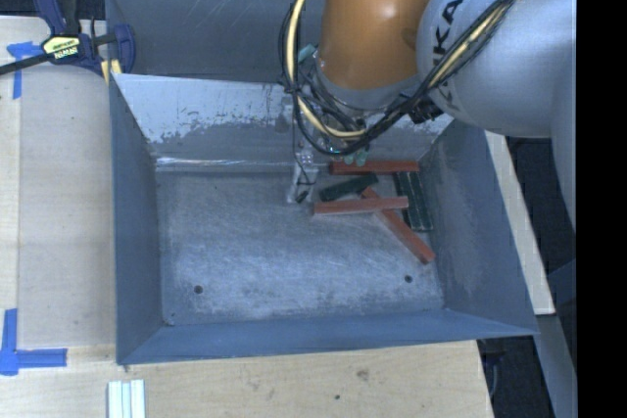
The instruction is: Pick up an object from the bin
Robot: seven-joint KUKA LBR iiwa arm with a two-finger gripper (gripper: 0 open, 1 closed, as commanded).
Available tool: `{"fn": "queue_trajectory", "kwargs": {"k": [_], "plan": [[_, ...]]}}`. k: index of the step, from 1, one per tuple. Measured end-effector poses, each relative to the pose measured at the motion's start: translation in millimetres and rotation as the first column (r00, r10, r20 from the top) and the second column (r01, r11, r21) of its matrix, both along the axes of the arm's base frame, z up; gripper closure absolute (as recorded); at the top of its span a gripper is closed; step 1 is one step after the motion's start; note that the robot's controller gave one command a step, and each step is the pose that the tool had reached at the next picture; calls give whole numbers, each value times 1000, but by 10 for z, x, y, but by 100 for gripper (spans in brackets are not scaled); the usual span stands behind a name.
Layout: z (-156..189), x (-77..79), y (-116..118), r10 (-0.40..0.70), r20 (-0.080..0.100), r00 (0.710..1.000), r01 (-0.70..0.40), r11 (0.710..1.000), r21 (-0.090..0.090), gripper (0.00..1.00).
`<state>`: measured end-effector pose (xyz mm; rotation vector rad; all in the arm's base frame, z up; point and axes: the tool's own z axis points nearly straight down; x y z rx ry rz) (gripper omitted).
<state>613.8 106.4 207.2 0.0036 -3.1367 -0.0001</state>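
Nearest candidate: a long reddish-brown flat bar point(361, 205), lying roughly level on the floor of the grey metal bin point(137, 240), right of frame centre. Its left end is just beside the tool point(302, 193). Nothing is visibly held by the tool. Its opening: cannot tell, since the cables and the orange dome-shaped wrist cover point(377, 15) crowd over it. The bar belongs to a small heap. A second reddish-brown bar point(377, 167) lies above it near the back wall, with a dark green-black piece point(351, 183) between the two. A third reddish bar point(411, 240) runs diagonally down to the right, and a dark narrow strip point(419, 206) stands upright in frame at the heap's right side. The tool sits low, near the back wall, at the heap's left edge. Risks, judged: the tool stands at the bar's end rather than its middle, so closing here may catch only the tip, and the bar could swing or slip out on lifting. The overlapping bars may be dragged along, or two pinched at once. The back wall is close, so a descent drifting up-frame could scrape it.
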Motion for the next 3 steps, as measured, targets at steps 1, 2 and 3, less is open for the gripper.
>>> {"fn": "queue_trajectory", "kwargs": {"k": [1,2,3], "plan": [[-949,-163,-616,19,-1,1000,-19,1000,-3,0],[-1347,-197,-1517,-74,6,997,74,997,-3,0],[-1336,-190,-1471,-70,7,998,70,998,0,100]]}}
